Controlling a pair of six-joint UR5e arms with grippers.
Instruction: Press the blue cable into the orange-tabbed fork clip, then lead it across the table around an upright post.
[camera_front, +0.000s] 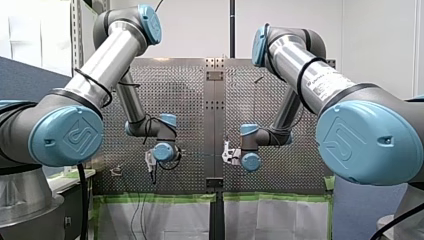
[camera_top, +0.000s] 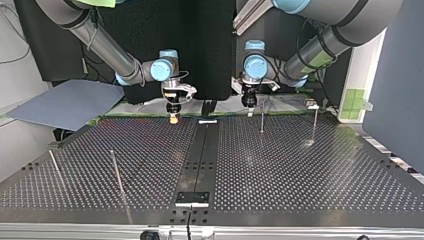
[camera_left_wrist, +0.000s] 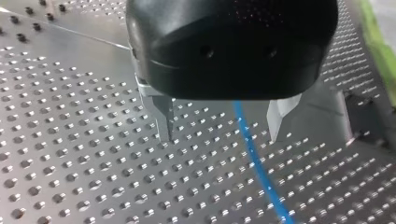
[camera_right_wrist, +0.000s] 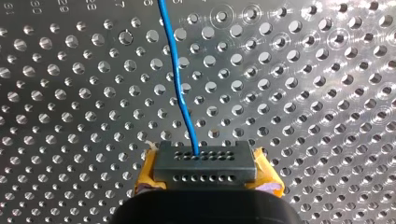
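The blue cable (camera_right_wrist: 176, 70) runs over the perforated table away from my right gripper (camera_right_wrist: 203, 164), whose yellow pads (camera_right_wrist: 148, 173) are shut on a dark grey block at its end. In the top view that gripper (camera_top: 173, 119) hangs at the far edge, left of the middle. My left gripper (camera_left_wrist: 222, 133) stands open just above the table, and the blue cable (camera_left_wrist: 256, 161) passes on the plate between its metal fingers (camera_left_wrist: 164, 117), nearer one of them and touching neither. It shows at the top view's far right of middle (camera_top: 248, 106). No orange-tabbed clip can be made out.
Thin upright posts (camera_top: 261, 120) stand on the table: two near my left gripper (camera_top: 315, 124) and two at the top view's near left (camera_top: 116, 171) (camera_top: 54, 166). A dark block (camera_left_wrist: 369, 122) sits beside my left gripper. A grey sheet (camera_top: 65, 102) lies off the table's far left.
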